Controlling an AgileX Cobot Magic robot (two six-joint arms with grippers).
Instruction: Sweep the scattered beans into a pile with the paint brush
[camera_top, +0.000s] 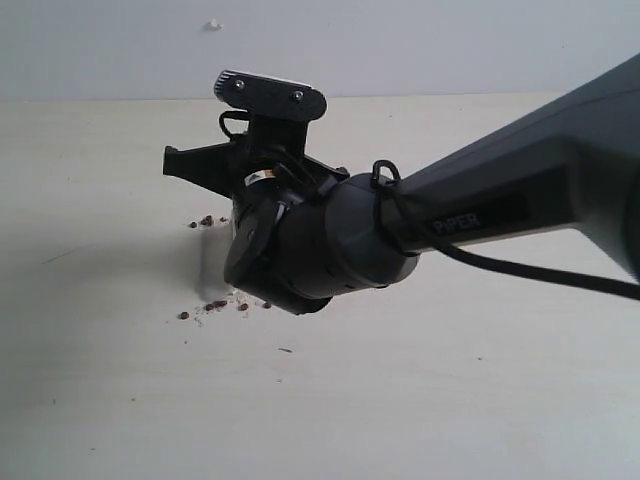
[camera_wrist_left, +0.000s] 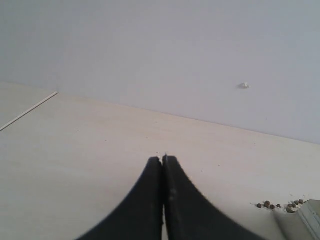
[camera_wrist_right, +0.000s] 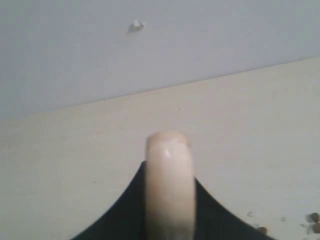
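Wooden handle of the paint brush (camera_wrist_right: 169, 200) sits clamped in right claw (camera_wrist_right: 169, 172).

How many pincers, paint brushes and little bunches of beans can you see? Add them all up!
Pincers: 2, the left pincer and the right pincer
Paint brush: 1
Bunches of beans: 2 showing, and the arm may hide more
Total: 5

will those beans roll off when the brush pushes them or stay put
The beans look small and round, so they will probably roll and scatter rather than slide neatly. The table looks smooth, likely offering little grip. Being tiny, they seem light enough for the paint brush to move with a gentle stroke.
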